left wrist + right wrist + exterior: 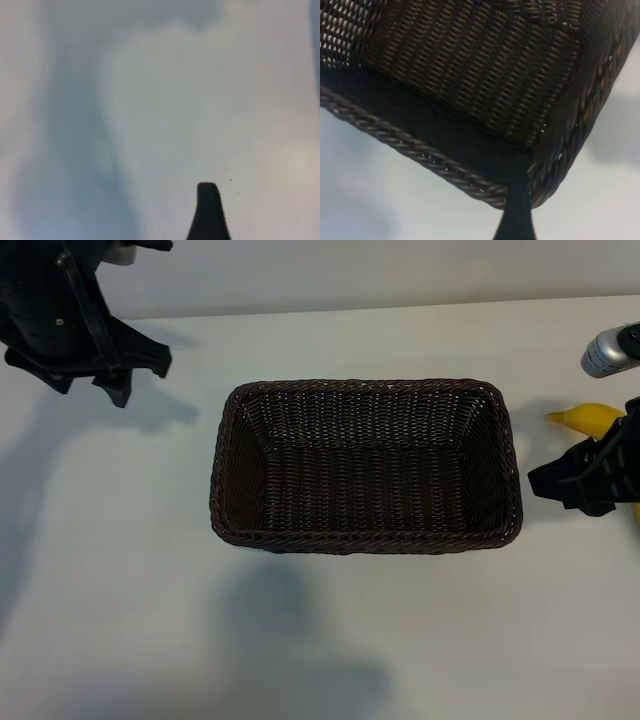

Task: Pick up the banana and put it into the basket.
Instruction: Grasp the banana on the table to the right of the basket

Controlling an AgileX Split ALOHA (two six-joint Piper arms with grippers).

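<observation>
Fingers (560, 480) of the right arm — spread — hide the banana (590, 418) beside the basket (365, 390).

Overhead exterior; right wrist close on basket (470, 75).

Banana (592, 418) mostly hidden behind right gripper (580, 483), seemingly.

No readable text in any view.
No letters, numbers, labels, brand marks or signs can be made out on anything in the 3 views.
</observation>
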